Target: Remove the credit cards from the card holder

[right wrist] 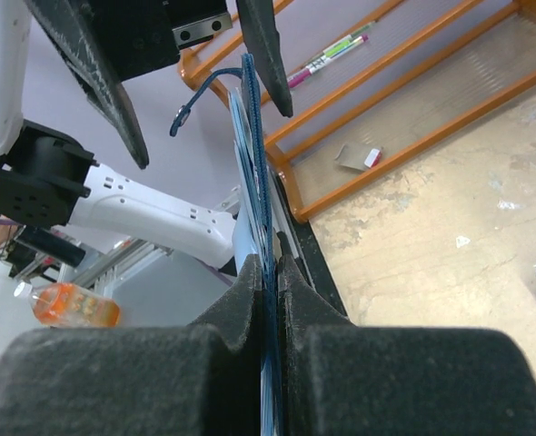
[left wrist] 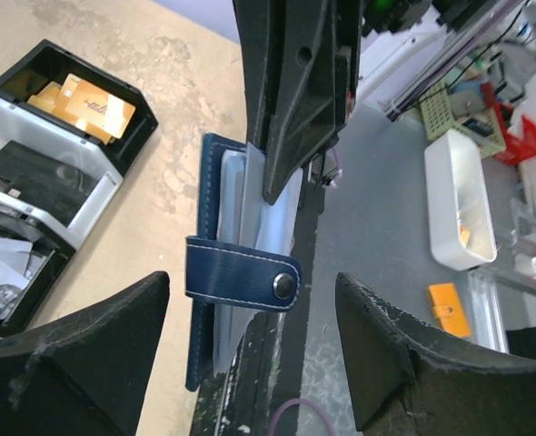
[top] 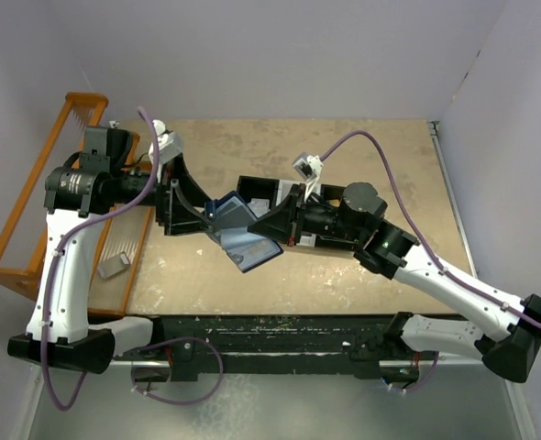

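One pinch carries everything: the right gripper (right wrist: 270,272), fingers pressed tight on an edge of the small navy-blue folding card holder (top: 243,240), holds it in the air over the sandy tabletop (top: 362,156), between the two arms. Left gripper (left wrist: 252,286) stands wide, fingers either side of the holder's snap strap (left wrist: 243,275), gripping nothing. Risk, as I judge it: if the left closes on strap or cover rather than a card, the tug could twist the holder out of that thin grip.

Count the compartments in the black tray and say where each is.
3, in a row in the black tray. In the left wrist view: top holds orange cards, middle is white-walled with a dark item, bottom holds pale clutter, partly cut off.
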Robot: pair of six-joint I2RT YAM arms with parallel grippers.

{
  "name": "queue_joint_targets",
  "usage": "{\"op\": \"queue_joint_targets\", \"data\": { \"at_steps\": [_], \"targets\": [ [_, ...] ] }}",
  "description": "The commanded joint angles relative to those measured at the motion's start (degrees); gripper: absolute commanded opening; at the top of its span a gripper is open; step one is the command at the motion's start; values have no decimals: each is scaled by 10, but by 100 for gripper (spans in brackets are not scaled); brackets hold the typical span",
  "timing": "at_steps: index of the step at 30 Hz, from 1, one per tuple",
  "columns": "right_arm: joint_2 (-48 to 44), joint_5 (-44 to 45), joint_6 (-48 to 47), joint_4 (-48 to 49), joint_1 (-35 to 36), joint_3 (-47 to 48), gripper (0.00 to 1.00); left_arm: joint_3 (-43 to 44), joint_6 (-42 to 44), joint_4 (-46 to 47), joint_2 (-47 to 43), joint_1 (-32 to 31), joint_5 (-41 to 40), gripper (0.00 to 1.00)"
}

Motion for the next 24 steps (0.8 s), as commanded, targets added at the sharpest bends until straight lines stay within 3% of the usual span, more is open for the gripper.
{"op": "queue_joint_targets", "data": {
  "at_steps": [1, 4, 9, 15, 24],
  "targets": [
    [0, -19, -10, 23, -1, 36, 0, -6, 126, -65, -22, -1, -20, 77],
    [4, -26, -9, 24, -2, 41, 0, -8, 175, -101, -27, -1, -41, 77],
    [14, -46, 1, 37, -1, 44, 0, -27, 168, -58, -54, -2, -71, 76],
    [19, -58, -1, 50, -1, 46, 0, -31, 92, 15, -58, -1, -74, 58],
    [25, -84, 4, 66, -1, 48, 0, -9, 25, 18, -34, -1, 11, 46]
  ]
}}
